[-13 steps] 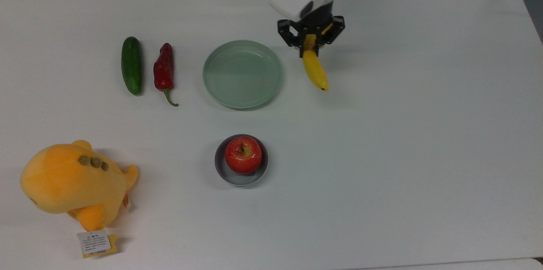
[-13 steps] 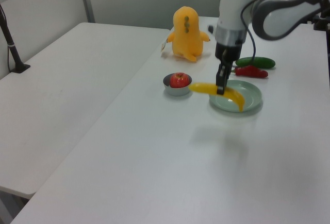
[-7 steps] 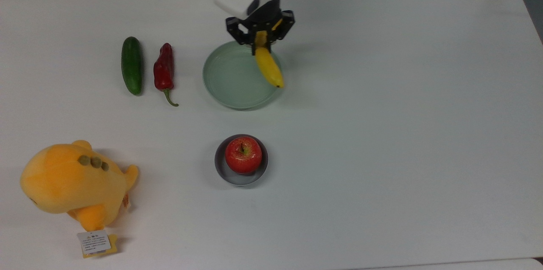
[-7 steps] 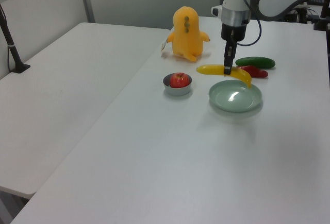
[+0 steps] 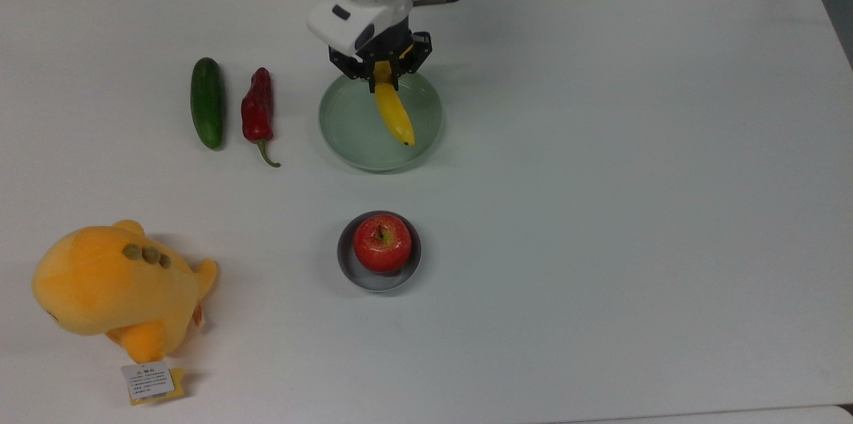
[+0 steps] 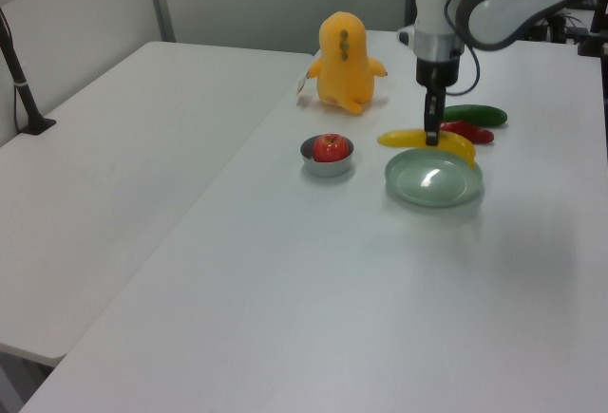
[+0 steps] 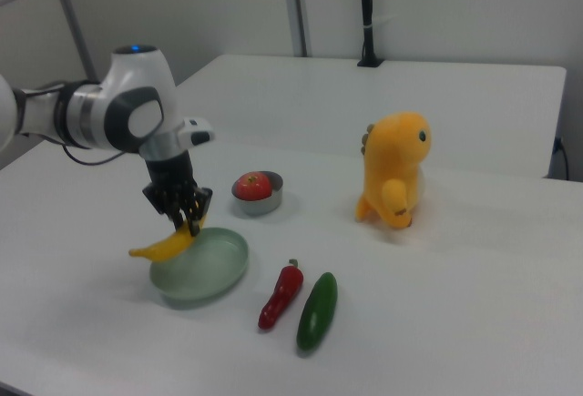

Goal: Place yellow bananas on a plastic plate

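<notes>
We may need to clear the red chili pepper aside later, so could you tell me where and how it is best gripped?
Grip the red chili pepper across its thick upper body, coming straight down from above. It lies flat on the table, lengthwise up-down in the top view, thin stem toward the bottom. The cucumber lies parallel, apart, leaving room either side for the pincer's fingers.

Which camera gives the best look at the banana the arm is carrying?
The top view: the banana shows over the plate, though partly hidden, pinched around its middle by the end effector. The left view and right view show it side-on, hanging above the plate.
</notes>
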